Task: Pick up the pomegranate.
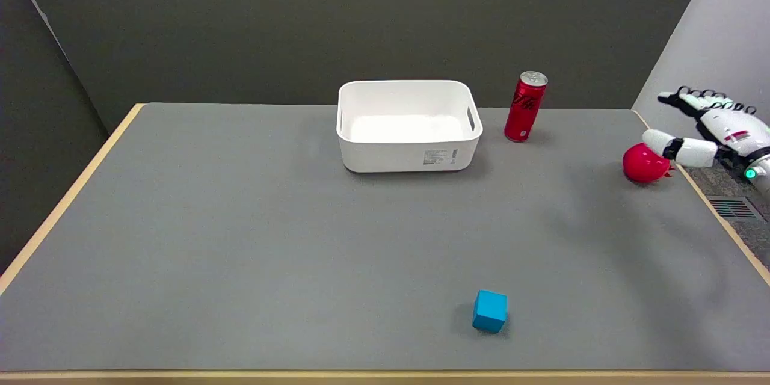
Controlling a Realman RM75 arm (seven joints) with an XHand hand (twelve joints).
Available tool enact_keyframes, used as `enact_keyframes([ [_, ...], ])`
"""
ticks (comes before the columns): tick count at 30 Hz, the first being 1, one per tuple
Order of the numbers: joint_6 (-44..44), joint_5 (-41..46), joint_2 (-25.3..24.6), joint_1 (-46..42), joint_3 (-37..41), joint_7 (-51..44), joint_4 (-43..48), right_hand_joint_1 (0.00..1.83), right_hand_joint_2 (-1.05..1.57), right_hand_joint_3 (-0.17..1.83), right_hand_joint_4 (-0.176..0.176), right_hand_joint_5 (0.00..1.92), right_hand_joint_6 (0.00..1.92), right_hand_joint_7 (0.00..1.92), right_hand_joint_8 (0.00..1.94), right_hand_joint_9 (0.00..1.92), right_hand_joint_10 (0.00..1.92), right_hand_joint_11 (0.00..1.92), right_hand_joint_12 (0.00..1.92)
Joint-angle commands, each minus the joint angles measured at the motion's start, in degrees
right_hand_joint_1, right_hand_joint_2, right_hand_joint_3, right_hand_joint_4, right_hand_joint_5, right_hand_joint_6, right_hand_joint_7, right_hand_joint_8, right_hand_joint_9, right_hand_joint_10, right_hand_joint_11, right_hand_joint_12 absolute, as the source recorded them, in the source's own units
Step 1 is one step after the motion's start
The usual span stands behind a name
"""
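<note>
The pomegranate (643, 164) is a round red fruit lying on the grey table (301, 240) close to its right edge. My right hand (713, 126) hovers over that edge just right of the fruit, fingers spread and holding nothing. Its thumb (668, 145) reaches over the pomegranate's upper right side and hides a small part of it; whether it touches is unclear. The other fingers point left, above and behind the fruit.
A white bin (409, 156) stands at the back centre. A tall red can (525, 107) stands upright to its right, left of the pomegranate. A blue cube (489, 311) lies near the front edge. Dark carpet with a floor vent (733, 208) lies beyond the right edge.
</note>
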Motion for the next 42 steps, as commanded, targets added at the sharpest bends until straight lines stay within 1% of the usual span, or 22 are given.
enact_keyframes([
  [1,-16.5,-8.1,0.1,0.3,-4.9,1.5,3.7,0.03,0.46,0.92,0.051,0.12,0.37,0.2,0.31,0.06,0.62,0.0,1.09],
  [9,-20.4,-8.1,-0.5,1.8,-4.1,0.9,3.4,0.02,0.46,0.93,0.051,0.08,0.36,0.16,0.29,0.04,0.58,0.0,1.07],
  [13,-19.9,-8.1,-1.3,6.0,-4.8,-0.1,1.0,0.03,0.46,0.94,0.055,0.08,0.36,0.15,0.28,0.04,0.56,0.0,1.06],
  [20,-18.7,-9.5,-1.7,15.4,-13.0,-0.1,-3.8,0.03,0.47,0.94,0.062,0.08,0.36,0.15,0.28,0.04,0.55,0.0,1.05],
  [23,-18.7,-9.9,-2.1,17.3,-15.3,-0.1,-4.9,0.03,0.47,0.94,0.063,0.08,0.36,0.15,0.28,0.04,0.55,0.0,1.05],
  [30,-18.7,-9.5,-2.5,15.3,-14.0,0.3,-4.6,0.04,0.47,0.94,0.067,0.09,0.37,0.15,0.28,0.04,0.56,0.0,1.06],
  [37,-17.2,-9.5,-2.8,12.2,-9.6,0.3,-4.1,0.1,0.48,0.94,0.068,0.1,0.38,0.16,0.29,0.05,0.56,0.0,1.07],
  [42,-16.8,-9.4,-2.9,10.9,-8.4,-0.1,-3.4,0.12,0.5,0.93,0.069,0.11,0.38,0.17,0.29,0.06,0.57,0.0,1.08],
])
